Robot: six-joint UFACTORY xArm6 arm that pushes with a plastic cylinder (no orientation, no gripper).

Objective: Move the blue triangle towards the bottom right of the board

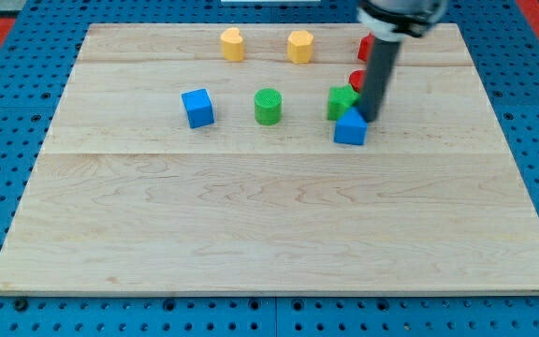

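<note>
The blue triangle [350, 128] lies on the wooden board [269, 225], right of centre in the upper half. My tip [371, 117] is at the triangle's upper right edge, touching or nearly touching it. The rod rises from there to the view's top. A green block [342, 101] sits just above and left of the triangle, close to the rod.
A blue cube [197, 108] and a green cylinder [268, 106] stand to the left. Two yellow blocks [233, 44] [299, 46] are near the top edge. Two red blocks [367, 47] [356, 80] are partly hidden behind the rod.
</note>
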